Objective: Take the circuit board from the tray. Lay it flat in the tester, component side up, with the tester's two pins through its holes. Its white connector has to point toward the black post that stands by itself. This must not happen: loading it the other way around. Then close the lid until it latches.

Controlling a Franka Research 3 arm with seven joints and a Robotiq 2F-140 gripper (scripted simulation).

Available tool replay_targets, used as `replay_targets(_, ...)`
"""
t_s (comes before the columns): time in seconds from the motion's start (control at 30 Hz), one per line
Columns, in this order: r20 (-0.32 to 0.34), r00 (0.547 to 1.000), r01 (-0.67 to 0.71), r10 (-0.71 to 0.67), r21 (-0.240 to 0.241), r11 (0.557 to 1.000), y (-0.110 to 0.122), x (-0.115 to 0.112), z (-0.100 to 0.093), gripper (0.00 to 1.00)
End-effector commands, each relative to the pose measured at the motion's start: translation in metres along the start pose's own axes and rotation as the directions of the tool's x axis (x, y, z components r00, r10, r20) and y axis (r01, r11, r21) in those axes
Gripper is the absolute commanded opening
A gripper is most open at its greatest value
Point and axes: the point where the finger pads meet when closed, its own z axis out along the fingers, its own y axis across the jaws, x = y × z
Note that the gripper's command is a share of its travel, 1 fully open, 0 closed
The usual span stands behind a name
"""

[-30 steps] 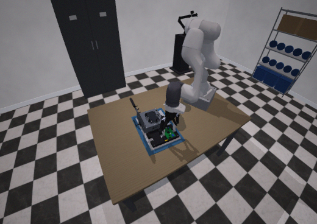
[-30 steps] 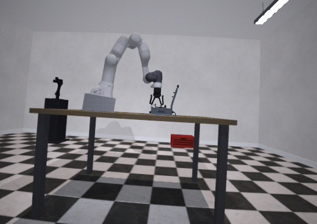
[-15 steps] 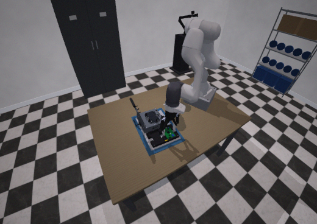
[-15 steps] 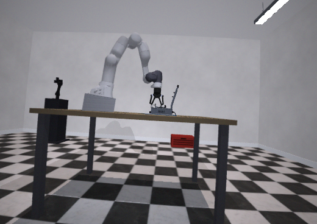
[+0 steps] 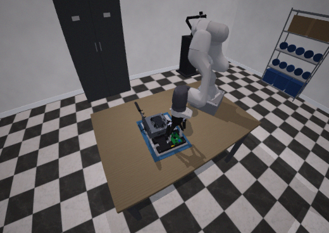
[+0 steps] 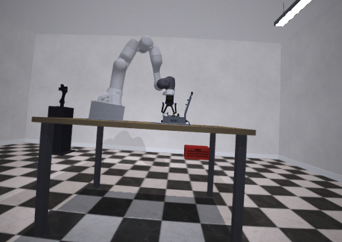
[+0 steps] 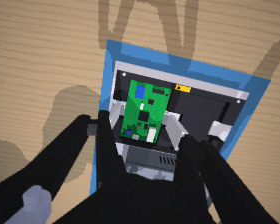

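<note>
Wrist view: the end effector (image 7: 139, 134) hangs spread and holding nothing above the green circuit board (image 7: 145, 110), which lies in the tray (image 7: 230, 93) on the blue mat (image 7: 251, 112).

Tester's pins too small to tell, gripper (image 7: 141, 134) base cut off

I see a wooden table (image 5: 133, 176) carrying a blue mat (image 5: 158, 157) mid-top and the arm's grey base block (image 5: 216, 104) near its edge.
</note>
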Motion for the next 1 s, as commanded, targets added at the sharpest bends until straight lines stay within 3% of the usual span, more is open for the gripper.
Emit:
replay_targets(0.0, -0.002, 1.000, 0.005, -0.005, -0.004, 1.000, 0.002, 0.001, 0.001, 0.58)
replay_targets(0.97, -0.002, 1.000, 0.005, -0.005, -0.004, 1.000, 0.002, 0.001, 0.012, 0.58)
